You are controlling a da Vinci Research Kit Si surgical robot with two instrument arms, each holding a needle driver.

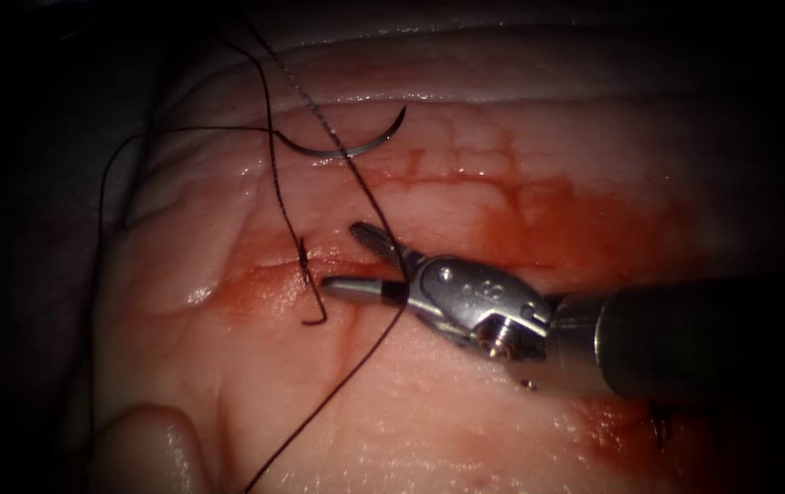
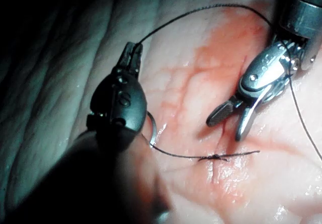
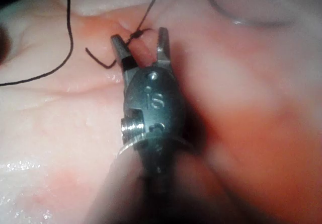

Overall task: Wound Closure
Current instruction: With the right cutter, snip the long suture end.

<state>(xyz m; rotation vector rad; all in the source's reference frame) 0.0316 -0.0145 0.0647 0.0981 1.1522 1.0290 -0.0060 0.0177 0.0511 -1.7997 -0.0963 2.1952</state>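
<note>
**A:** Endoscope view first: where is the needle point(image 1: 342, 144)?

**B:** It lies loose on the tissue point(image 1: 466, 155), well above the cut point(image 1: 274, 270), curve sagging downward, the tip up at its right end. Neither tool holds it, and it is not in the tissue.

**A:** And the right tool point(image 1: 349, 261)?

**B:** It comes in from the right, jaws spread wide and holding nothing. One jaw points up-left, the other lies level, both just right of the knot point(image 1: 305, 261). The right wrist view shows the same: the jaws parted, the knot point(image 3: 136, 34) between their tips.

**A:** The knot sits on the cut?

**B:** Yes, on the cut, with a short tail point(image 1: 317, 311) hooking down below it. Thread point(image 1: 269, 119) runs up from the knot toward the top of the frame; a second strand crosses the needle and drops diagonally, passing over the right tool's jaws to the bottom edge.

**A:** What about the left tool?

**B:** The left wrist view shows it point(image 2: 132, 58), dark, its jaws clenched on the thread point(image 2: 201, 10), which arcs away toward the right tool point(image 2: 236, 118). Another strand runs out from beside its body to the knot point(image 2: 215, 157).

**A:** Fluid?

**B:** Red fluid point(image 1: 594, 220) stains the tissue around the cut and spreads to the right, above the right tool's shaft.
</note>
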